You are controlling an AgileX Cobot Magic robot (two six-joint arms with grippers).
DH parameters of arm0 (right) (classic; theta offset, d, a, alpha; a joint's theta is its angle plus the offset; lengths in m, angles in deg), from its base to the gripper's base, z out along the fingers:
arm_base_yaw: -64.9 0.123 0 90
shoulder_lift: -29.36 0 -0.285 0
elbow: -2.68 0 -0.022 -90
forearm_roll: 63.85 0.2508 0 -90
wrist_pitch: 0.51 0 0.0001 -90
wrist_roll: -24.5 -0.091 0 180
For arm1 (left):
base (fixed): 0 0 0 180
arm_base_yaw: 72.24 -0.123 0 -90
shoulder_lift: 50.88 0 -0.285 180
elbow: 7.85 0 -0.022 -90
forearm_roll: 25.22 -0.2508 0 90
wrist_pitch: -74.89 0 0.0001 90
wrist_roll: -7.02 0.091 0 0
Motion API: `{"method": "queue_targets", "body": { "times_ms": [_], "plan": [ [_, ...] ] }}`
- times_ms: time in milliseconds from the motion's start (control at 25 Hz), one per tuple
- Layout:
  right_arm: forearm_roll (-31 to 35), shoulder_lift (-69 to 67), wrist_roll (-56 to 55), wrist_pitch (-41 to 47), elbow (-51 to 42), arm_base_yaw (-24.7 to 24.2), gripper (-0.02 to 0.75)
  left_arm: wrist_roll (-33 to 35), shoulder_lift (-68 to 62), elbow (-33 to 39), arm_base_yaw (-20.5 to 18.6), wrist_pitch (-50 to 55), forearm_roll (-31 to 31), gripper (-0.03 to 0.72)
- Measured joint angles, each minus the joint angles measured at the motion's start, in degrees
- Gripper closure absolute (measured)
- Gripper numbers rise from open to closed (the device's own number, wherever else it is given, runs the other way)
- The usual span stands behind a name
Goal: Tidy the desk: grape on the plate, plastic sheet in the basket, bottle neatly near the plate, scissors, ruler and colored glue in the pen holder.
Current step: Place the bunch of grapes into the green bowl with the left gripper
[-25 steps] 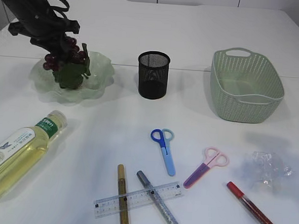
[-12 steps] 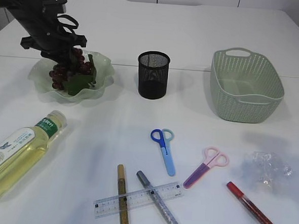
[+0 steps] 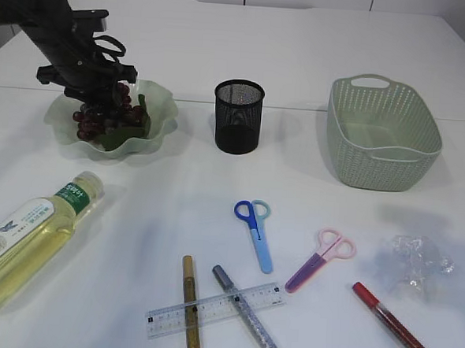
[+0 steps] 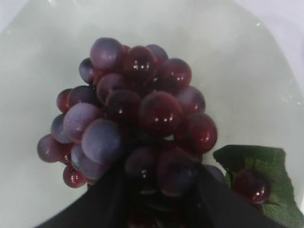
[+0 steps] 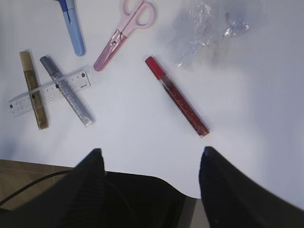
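Grapes (image 4: 137, 128) are seated on the plate (image 3: 162, 99), straddled by the left gripper (image 4: 156, 190); grip or release can't be told. Right gripper (image 5: 149, 161) is held apart, empty, above the glue pen (image 5: 176, 96).

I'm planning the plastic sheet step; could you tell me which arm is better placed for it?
Probably the right. Its open gripper hovers empty above the table's right side, near the plastic sheet, while the left gripper is over the plate with the grapes.

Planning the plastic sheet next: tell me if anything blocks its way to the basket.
Nothing visible does. The plastic sheet lies on bare table in front of the basket. The red glue pen and pink scissors lie nearer the camera or left of that line.
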Motion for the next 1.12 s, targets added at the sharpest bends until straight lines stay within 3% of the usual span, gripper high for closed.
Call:
{"method": "queue_targets", "body": {
  "times_ms": [280,360,600,920,1120],
  "plan": [
    [0.0,0.0,0.0,0.0,0.0,0.0,0.248,0.0,-0.2,-0.2,0.0,-1.0,-0.5,0.229],
    [0.0,0.0,0.0,0.0,0.0,0.0,0.248,0.0,-0.2,-0.4,0.0,-1.6,-0.5,0.196],
    [-0.2,0.0,0.0,0.0,0.0,0.0,0.248,0.0,-0.2,-1.0,0.0,-1.1,-0.5,0.178],
    [-2.9,0.0,-4.4,0.0,0.0,0.0,0.248,0.0,-0.2,-12.6,0.0,17.4,-2.1,0.179],
    [-6.1,0.0,-7.8,0.0,0.0,0.0,0.248,0.0,-0.2,-15.2,0.0,24.3,-2.5,0.179]
  ]
}}
